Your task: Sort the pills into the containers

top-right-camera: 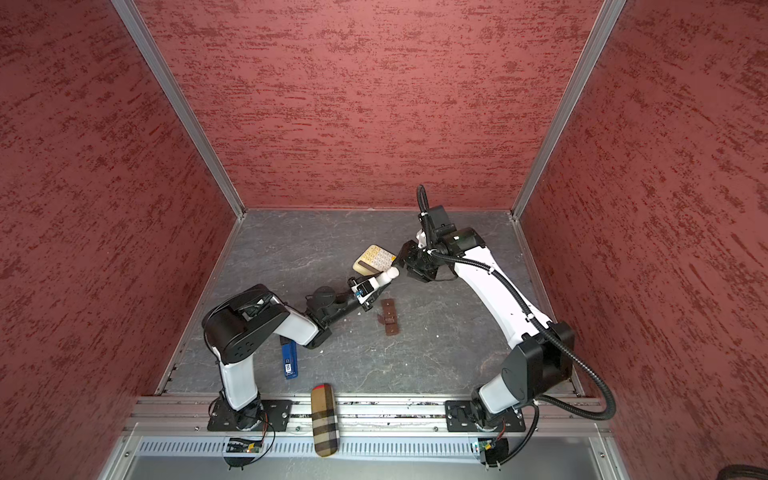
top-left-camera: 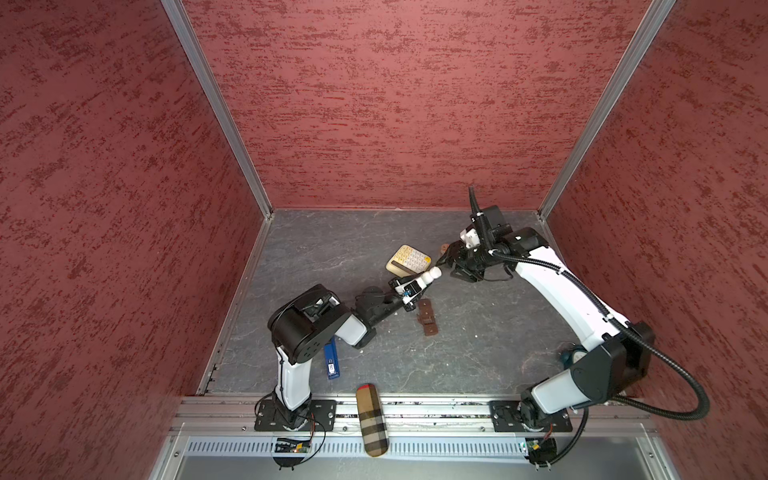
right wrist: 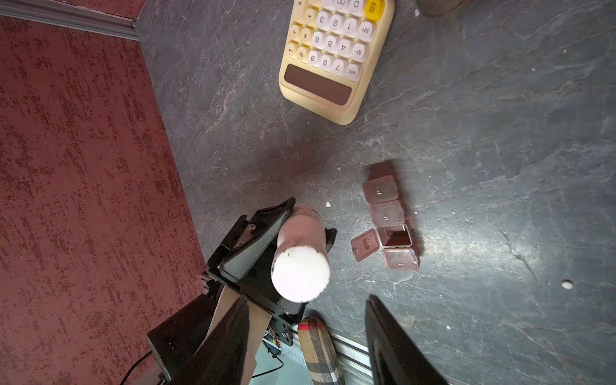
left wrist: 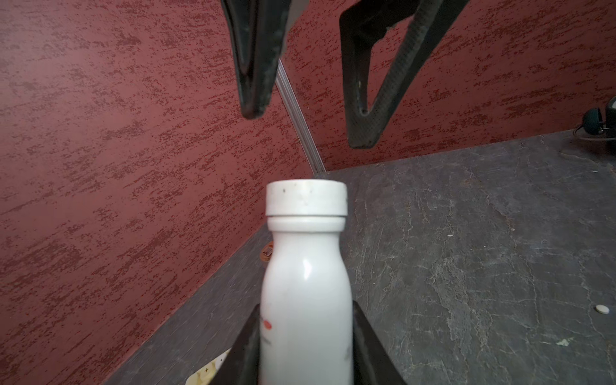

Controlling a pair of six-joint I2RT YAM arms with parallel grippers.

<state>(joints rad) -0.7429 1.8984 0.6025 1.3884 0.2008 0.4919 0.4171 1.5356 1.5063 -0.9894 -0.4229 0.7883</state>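
- The left gripper is pinching the white bottle low on its body, held up just beside the calculator. That plastic is glossy and smooth, so a twist on the ribless cap could spin it in the jaws.
- The right gripper hangs spread and empty just off the cap. If it closes off-centre, it may knock the bottle askew.
- The brown strip box is translucent with square lids, one flipped up. It lies near the calculator, robot-side.
- A flat white pill lies loose on the slate-like table, well away from the calculator.
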